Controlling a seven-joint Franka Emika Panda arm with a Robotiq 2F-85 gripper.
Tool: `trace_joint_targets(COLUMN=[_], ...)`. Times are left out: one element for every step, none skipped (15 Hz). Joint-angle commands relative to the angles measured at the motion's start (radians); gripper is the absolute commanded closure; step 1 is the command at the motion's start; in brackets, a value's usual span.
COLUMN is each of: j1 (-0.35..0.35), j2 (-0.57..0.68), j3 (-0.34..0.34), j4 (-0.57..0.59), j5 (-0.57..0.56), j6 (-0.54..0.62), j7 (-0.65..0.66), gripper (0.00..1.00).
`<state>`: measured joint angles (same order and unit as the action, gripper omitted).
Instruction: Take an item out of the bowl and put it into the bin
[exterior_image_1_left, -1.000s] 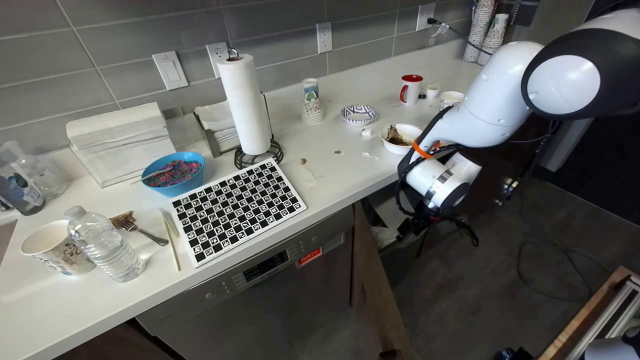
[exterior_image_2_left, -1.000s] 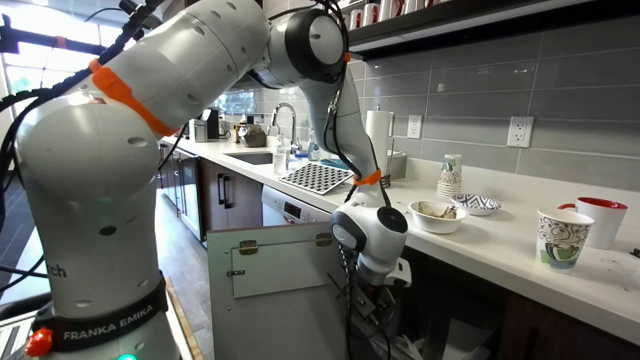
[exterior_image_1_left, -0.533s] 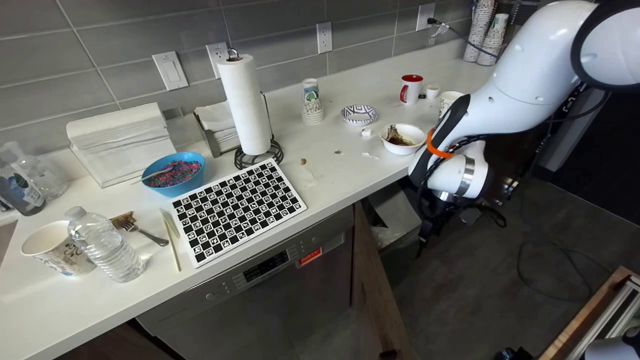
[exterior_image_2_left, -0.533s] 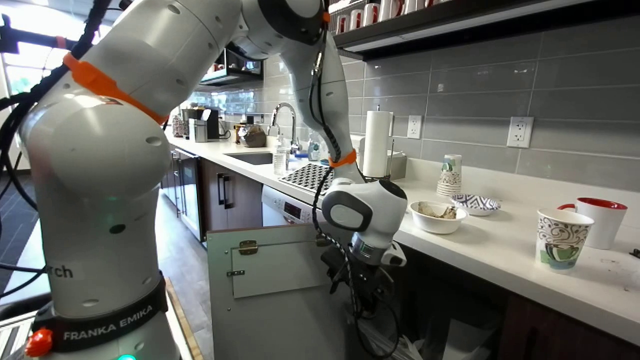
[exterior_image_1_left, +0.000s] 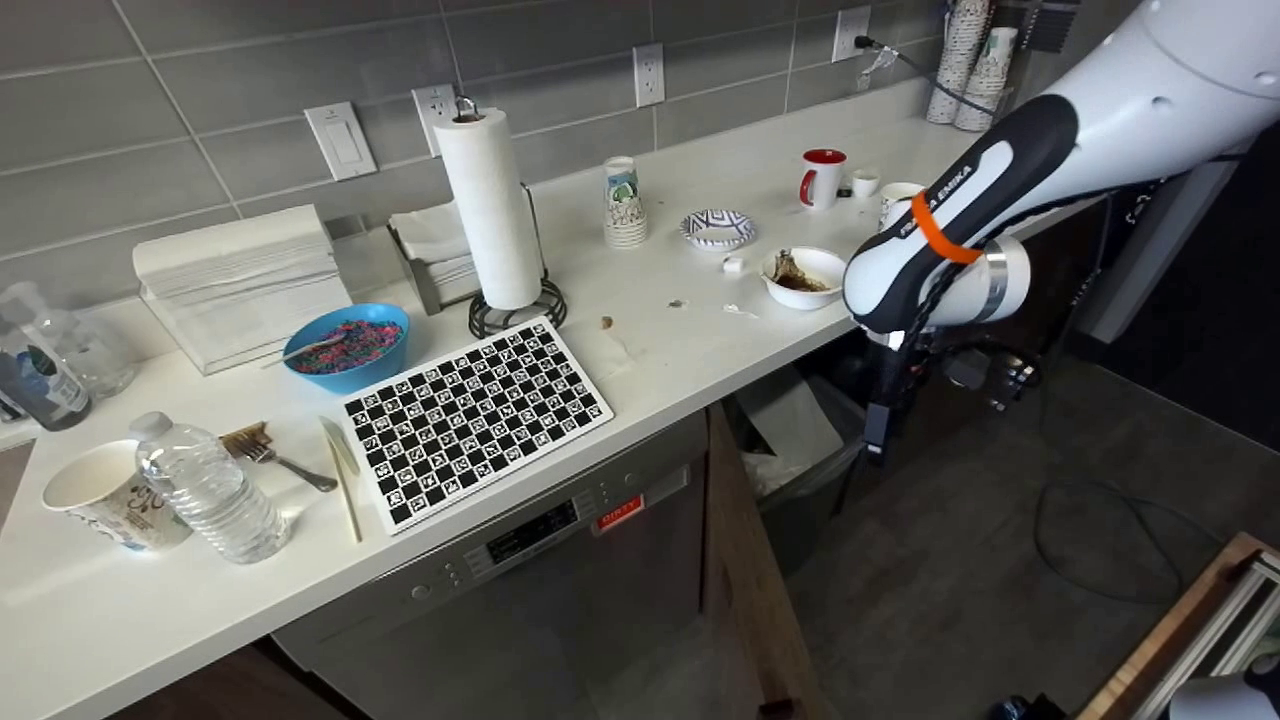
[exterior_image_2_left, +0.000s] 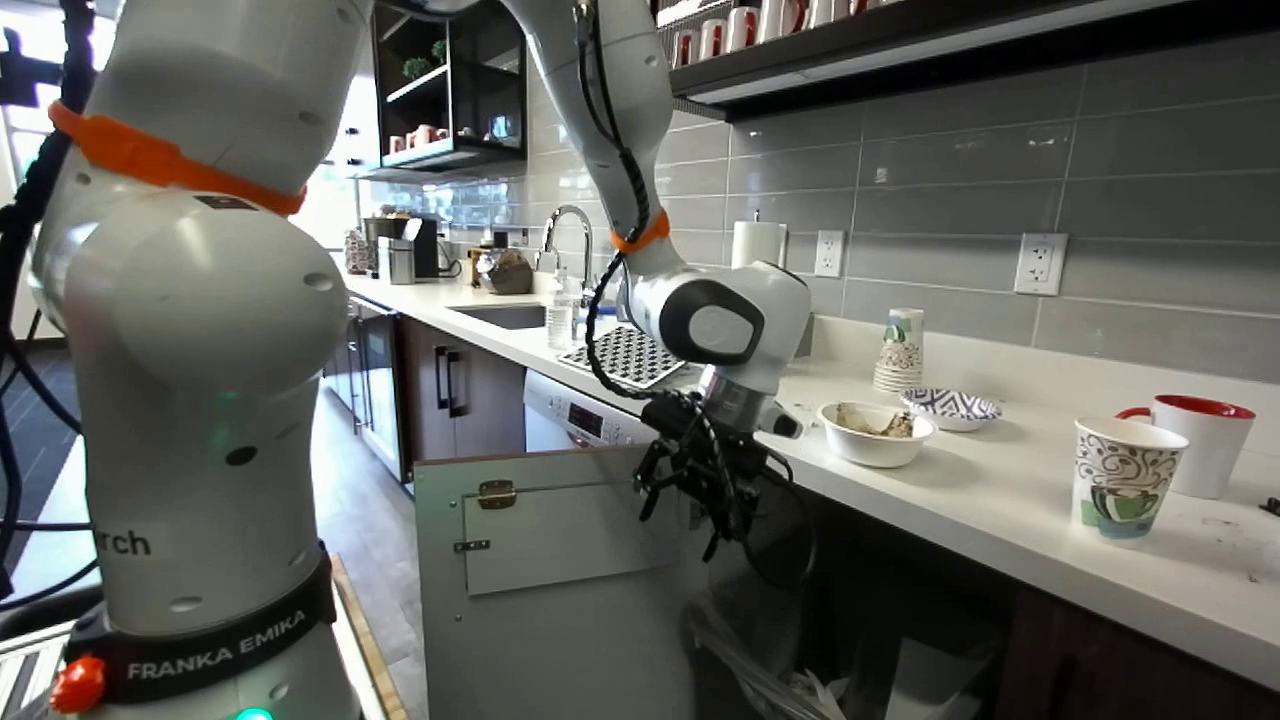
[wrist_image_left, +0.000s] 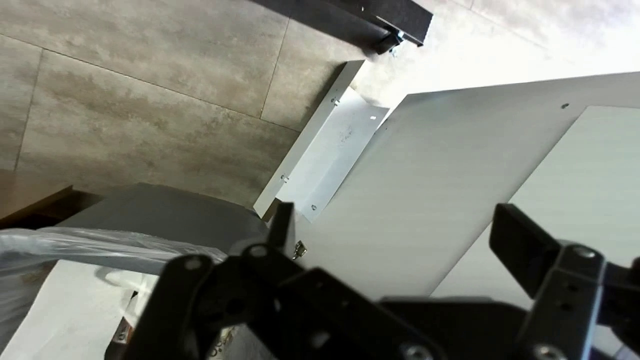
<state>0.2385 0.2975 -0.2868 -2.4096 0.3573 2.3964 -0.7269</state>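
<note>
Up and away from the bin (wrist_image_left: 185, 215) my arm (exterior_image_1_left: 1030, 150) has moved over the last second; in both exterior views the wrist stands higher than it did. My jaws are parted wide, with the cabinet door (wrist_image_left: 380, 220) showing through the gap in the wrist view. They hang in front of the edge of the table (exterior_image_1_left: 690, 345), apart from the bin. On the table, a brown lump (exterior_image_1_left: 788, 268) lies in the small white bowl (exterior_image_2_left: 866, 452); whether it is the one the task means, I can't tell from here. Inside the bin's clear liner (wrist_image_left: 100, 240) I see a white sheet (wrist_image_left: 65, 305), and near it a dark piece (wrist_image_left: 119, 335) partly covered by the jaws, too hidden to name. Near the white bowl sits a patterned bowl (exterior_image_1_left: 718, 242); well apart from both, a checkered board (exterior_image_1_left: 475, 425) lies just beside a blue bowl (exterior_image_1_left: 375, 372).
</note>
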Motion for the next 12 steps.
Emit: trace_joint_targets(j1=[-0.109, -0.124, -0.139, -0.152, -0.163, -0.174, -0.184, -0.193, -0.203, -0.211, -0.209, -0.213], j2=[-0.185, -0.222, -0.255, -0.282, -0.311, -0.335, -0.358, -0.377, -0.394, -0.408, -0.363, -0.376], j3=[0.114, 0.136, 0.154, 0.170, 0.182, 0.194, 0.201, 0.208, 0.214, 0.220, 0.222, 0.225], j4=[-0.049, -0.049, -0.047, -0.044, -0.044, -0.041, -0.041, -0.042, -0.039, -0.039, -0.012, -0.011], j5=[-0.199, -0.239, -0.270, -0.296, -0.329, -0.345, -0.382, -0.431, -0.454, -0.479, -0.421, -0.426], j6=[-0.092, -0.107, -0.121, -0.126, -0.122, -0.130, -0.125, -0.107, -0.107, -0.102, -0.111, -0.111], j7=[0.197, 0.251, 0.307, 0.357, 0.410, 0.439, 0.478, 0.540, 0.565, 0.587, 0.521, 0.527], gripper=[0.00, 0.00, 0.00, 0.00, 0.00, 0.00, 0.00, 0.00, 0.00, 0.00, 0.00, 0.00])
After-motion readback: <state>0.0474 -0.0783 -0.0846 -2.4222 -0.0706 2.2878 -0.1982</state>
